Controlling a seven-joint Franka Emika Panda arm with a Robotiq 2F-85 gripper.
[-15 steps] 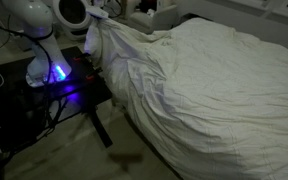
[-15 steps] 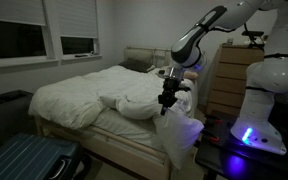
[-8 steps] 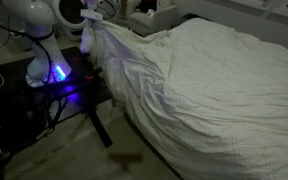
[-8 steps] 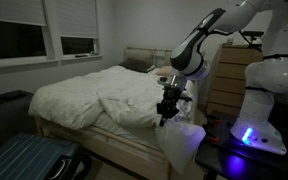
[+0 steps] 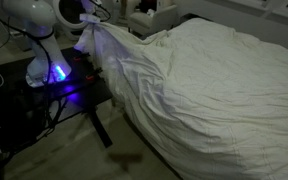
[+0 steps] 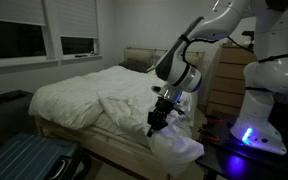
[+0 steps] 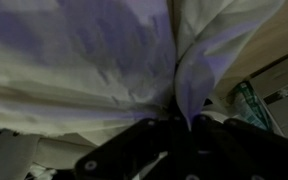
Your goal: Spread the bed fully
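While 1 pincer (image 6: 156, 122) pinches its duvet (image 5: 134, 60), 1 bed (image 6: 74, 100) lies rumpled.

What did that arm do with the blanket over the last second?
The gripper has dropped lower beside the bed, dragging the duvet corner down over the bed's side. It kept the cloth pinched the whole time, and nothing was let go. The black table and the suitcase stayed where they were.
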